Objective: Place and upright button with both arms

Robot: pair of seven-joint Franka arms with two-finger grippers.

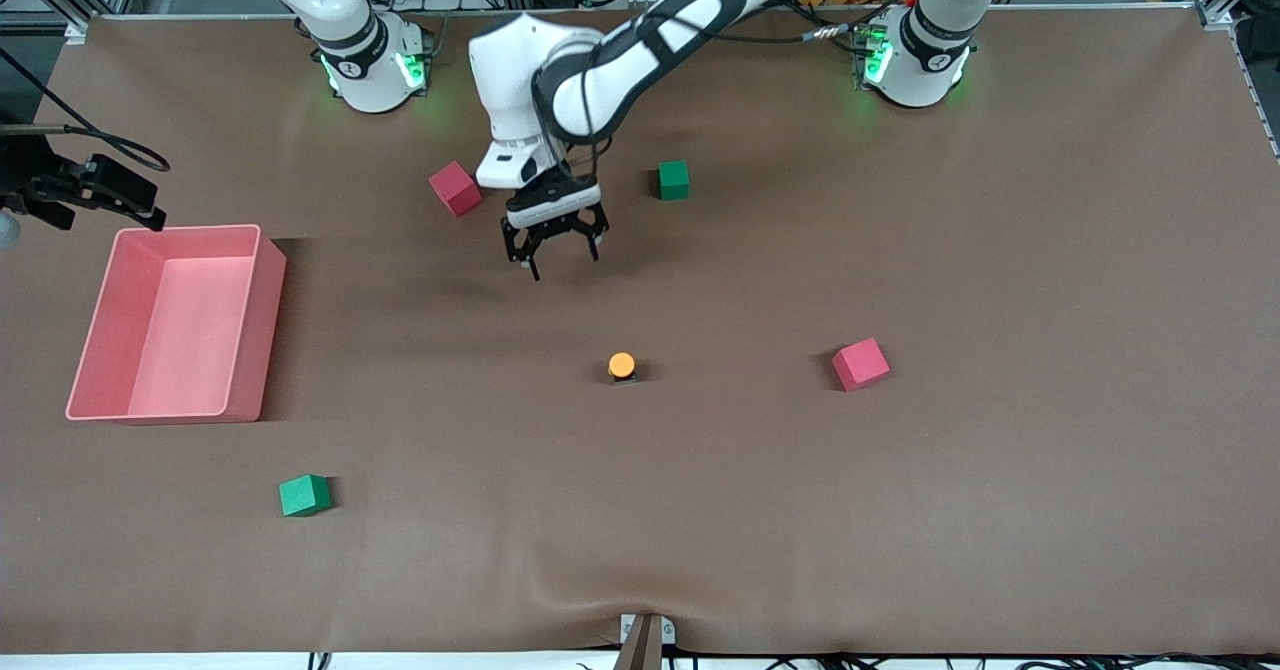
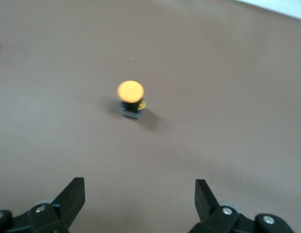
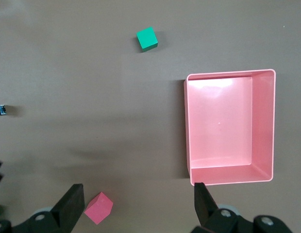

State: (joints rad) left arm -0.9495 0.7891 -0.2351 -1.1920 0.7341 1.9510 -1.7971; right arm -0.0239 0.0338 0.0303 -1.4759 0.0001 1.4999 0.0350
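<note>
Across the whole front view spreads a brown table [image 1: 1000, 500] with aluminium framing at its top corners and cabling past its top edge, where both arms' green-lit bases stand. Near the middle of the table the button [image 1: 622, 366] stands upright, orange cap up on its black body. A pink bin [image 1: 268, 290] lies toward the right arm's end; a red cube [image 1: 860, 364] sits beside the button toward the left arm's end, another red cube [image 1: 455, 189] and a green cube [image 1: 674, 180] lie nearer the top edge, and a second green cube [image 1: 304, 495] nearer the bottom edge. Only the left wrist view shows a small yellow tab on the button's body; only the right wrist view looks straight down into the bin's bare floor. Spread wide and holding nothing, the left gripper [image 1: 553, 247] hangs over the table between button and top edge. Above the bin's top corner, the right gripper [image 1: 110, 198] is likewise wide apart and holds nothing.
</note>
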